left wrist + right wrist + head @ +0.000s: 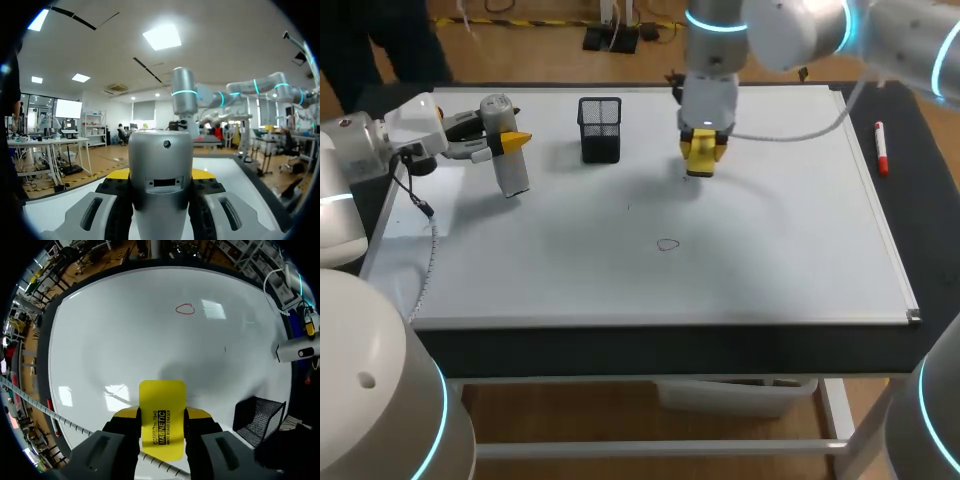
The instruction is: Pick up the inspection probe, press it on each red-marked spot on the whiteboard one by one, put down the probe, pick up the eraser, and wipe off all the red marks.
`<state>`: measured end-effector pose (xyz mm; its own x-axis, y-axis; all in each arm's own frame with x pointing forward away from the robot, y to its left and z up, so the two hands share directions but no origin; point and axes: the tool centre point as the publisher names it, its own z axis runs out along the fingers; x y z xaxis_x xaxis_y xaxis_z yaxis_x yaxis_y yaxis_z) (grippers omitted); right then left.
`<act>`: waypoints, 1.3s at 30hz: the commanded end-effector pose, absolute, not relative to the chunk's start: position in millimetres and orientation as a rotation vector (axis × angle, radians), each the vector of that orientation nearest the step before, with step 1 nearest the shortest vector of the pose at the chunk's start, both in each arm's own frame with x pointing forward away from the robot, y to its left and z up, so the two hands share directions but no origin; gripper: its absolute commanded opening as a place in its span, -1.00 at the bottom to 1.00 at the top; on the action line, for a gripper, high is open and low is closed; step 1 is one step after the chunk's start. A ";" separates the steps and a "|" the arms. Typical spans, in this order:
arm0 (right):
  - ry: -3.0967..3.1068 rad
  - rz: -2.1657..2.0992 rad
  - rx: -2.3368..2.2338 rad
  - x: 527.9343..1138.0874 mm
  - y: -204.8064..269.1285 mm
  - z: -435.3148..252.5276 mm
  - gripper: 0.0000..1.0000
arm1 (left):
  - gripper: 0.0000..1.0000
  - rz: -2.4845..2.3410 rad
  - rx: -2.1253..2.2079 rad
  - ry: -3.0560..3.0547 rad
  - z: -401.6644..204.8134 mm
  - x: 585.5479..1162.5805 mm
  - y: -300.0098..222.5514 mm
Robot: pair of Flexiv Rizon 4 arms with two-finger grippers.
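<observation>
The whiteboard [770,260] covers most of the table and carries one small red loop mark [667,245] near its middle. My left gripper [510,140] is shut on the silver-grey inspection probe [510,172] over the board's back left; in the left wrist view the probe [161,165] stands between the yellow tips of that gripper [160,175]. My right gripper [702,150] is shut on the yellow eraser [701,160] above the board's back middle. From the right wrist the eraser [161,410] sticks out ahead of the gripper [161,416], with the red mark [185,309] well ahead of it.
A black mesh pen holder [600,128] stands on the board between the two grippers, and it shows beside the right gripper [257,420]. A red-capped marker [881,148] lies on the dark table right of the board. A cable hangs by the left arm [415,195].
</observation>
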<state>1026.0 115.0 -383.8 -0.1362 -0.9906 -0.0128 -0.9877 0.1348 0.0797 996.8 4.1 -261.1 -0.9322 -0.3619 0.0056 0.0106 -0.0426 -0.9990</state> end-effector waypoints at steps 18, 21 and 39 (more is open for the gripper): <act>-2.214 -0.124 2.110 1026.2 155.9 -407.0 -1.00 | -1.00 -2.060 -0.378 1.977 -259.2 996.8 4.0; -2.206 -0.135 2.114 1025.7 158.6 -410.7 -1.00 | -1.00 -2.060 -0.378 1.977 -259.2 996.8 4.0; -2.180 -0.158 2.106 1022.5 157.4 -425.9 -1.00 | -1.00 -2.060 -0.378 1.977 -259.2 996.8 4.0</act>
<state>1019.6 157.9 -424.1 -0.0359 -0.9994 0.0026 -0.9888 0.0359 0.1447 996.8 4.1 -261.1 -0.9322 -0.3620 0.0055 0.0106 -0.0425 -0.9990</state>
